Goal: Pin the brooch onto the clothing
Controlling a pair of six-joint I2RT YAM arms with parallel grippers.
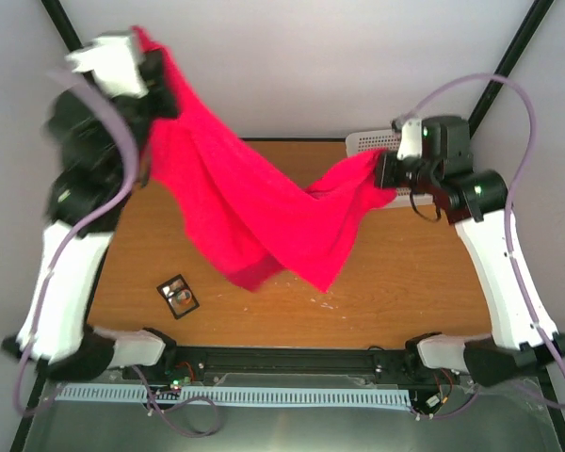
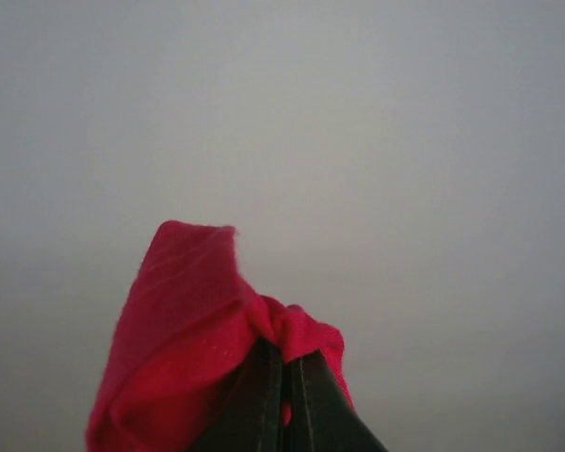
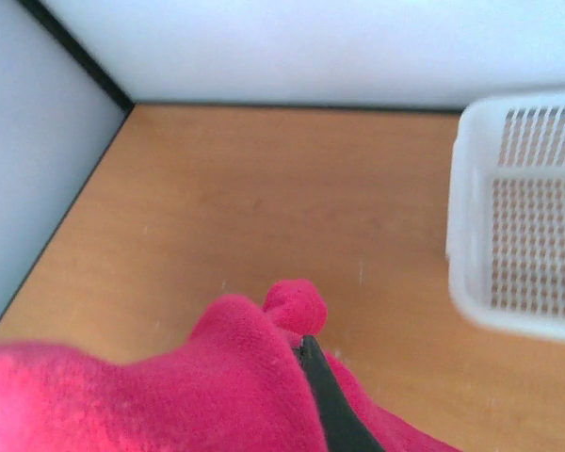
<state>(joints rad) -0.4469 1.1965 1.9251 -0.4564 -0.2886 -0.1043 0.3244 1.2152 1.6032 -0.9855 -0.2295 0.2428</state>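
The crimson T-shirt hangs stretched in the air between both grippers, sagging over the table's middle. My left gripper is raised high at the far left and shut on one bunched edge of the shirt; the left wrist view shows its jaws closed with red cloth pinched between them. My right gripper at the far right is shut on the other edge; in the right wrist view one dark finger shows amid the cloth. The brooch lies in a small black case on the table at the near left.
A white perforated basket stands at the far right edge, just behind the right gripper, and shows in the right wrist view. The wooden table has black frame posts at its back corners. The left wrist view faces a blank grey wall.
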